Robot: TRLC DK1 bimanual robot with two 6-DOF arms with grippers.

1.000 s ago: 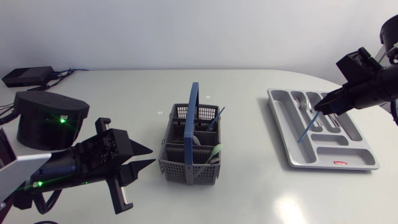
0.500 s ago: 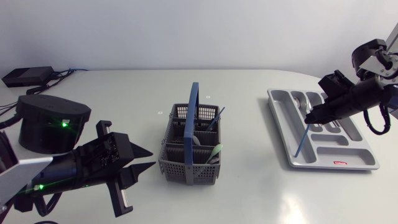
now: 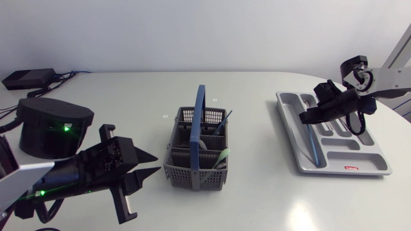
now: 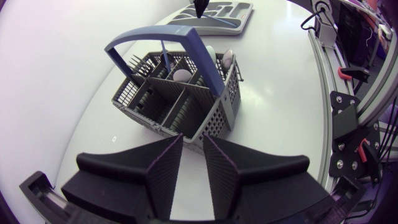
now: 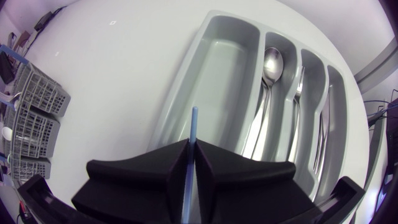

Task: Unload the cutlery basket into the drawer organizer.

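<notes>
Table [image 3: 257,199]: cutlery basket [image 3: 192,174] at middle, several pieces inside. Drawer organizer [image 3: 290,131] on right side, spoon [image 5: 272,62] in a middle slot. Left gripper [image 4: 193,143] parked short of basket, fingers narrowly apart, empty. Right gripper [image 5: 193,144] low over organizer's long outer slot, pinching blue utensil [image 5: 194,124] in line with slot, likely so it lands flat.

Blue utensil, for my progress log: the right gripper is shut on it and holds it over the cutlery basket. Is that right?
Not quite. The right gripper is shut on the blue utensil, but it holds it over the drawer organizer, at its wide empty compartment, not over the cutlery basket, which stands apart at mid-table. The right wrist view shows it.
</notes>
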